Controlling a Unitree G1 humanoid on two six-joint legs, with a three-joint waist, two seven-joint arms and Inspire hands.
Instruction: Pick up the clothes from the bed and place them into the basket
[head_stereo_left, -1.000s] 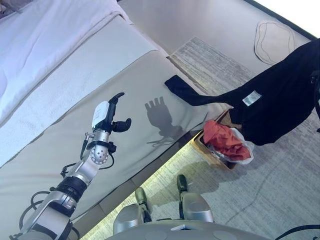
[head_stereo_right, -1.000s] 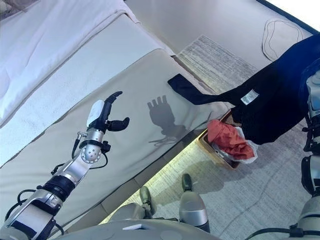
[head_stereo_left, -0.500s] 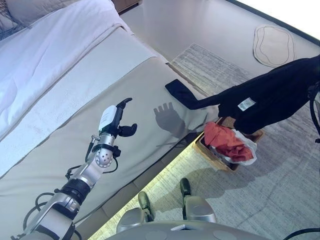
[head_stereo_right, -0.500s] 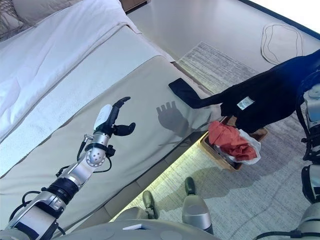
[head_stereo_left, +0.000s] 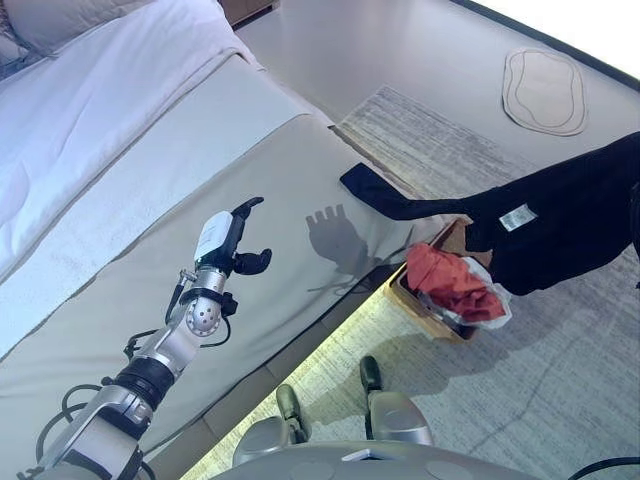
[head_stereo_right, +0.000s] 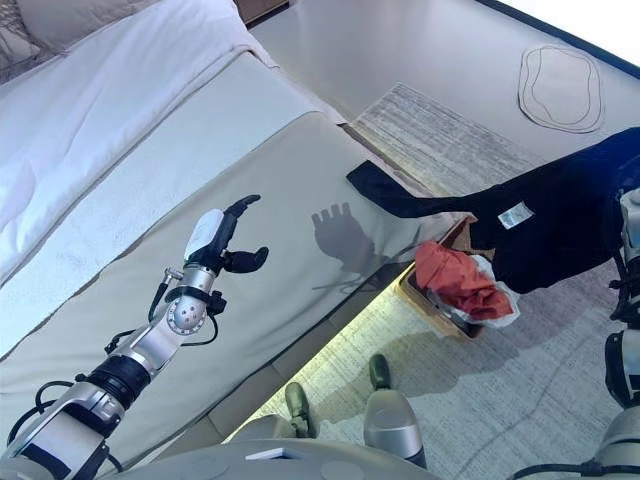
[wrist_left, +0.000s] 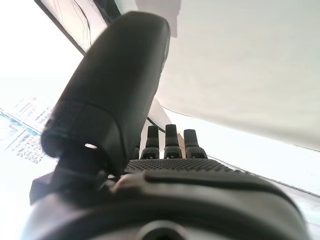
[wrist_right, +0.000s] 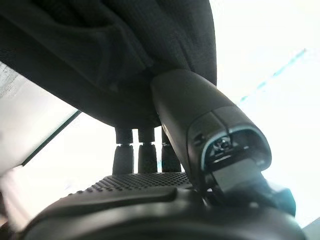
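A long black garment (head_stereo_left: 570, 215) hangs from my right hand (wrist_right: 200, 110), whose thumb and fingers pinch the cloth (wrist_right: 100, 60). The garment stretches above the basket (head_stereo_left: 408, 298), and its narrow end (head_stereo_left: 365, 185) lies on the beige bed cover near the bed's corner. The basket stands on the floor beside the bed and holds a red garment (head_stereo_left: 450, 283) and some white cloth. My left hand (head_stereo_left: 225, 240) hovers open above the beige bed cover (head_stereo_left: 120, 300), holding nothing; it also shows in the left wrist view (wrist_left: 125, 90).
A white duvet (head_stereo_left: 90, 110) covers the far part of the bed, with a pillow at its top left. A grey carpet (head_stereo_left: 520, 380) lies under the basket. A pale oval mat (head_stereo_left: 545, 90) lies on the floor beyond.
The camera has shifted a little. The black garment has been drawn slightly to the right over the basket, its end still on the bed. My left hand stays about where it was.
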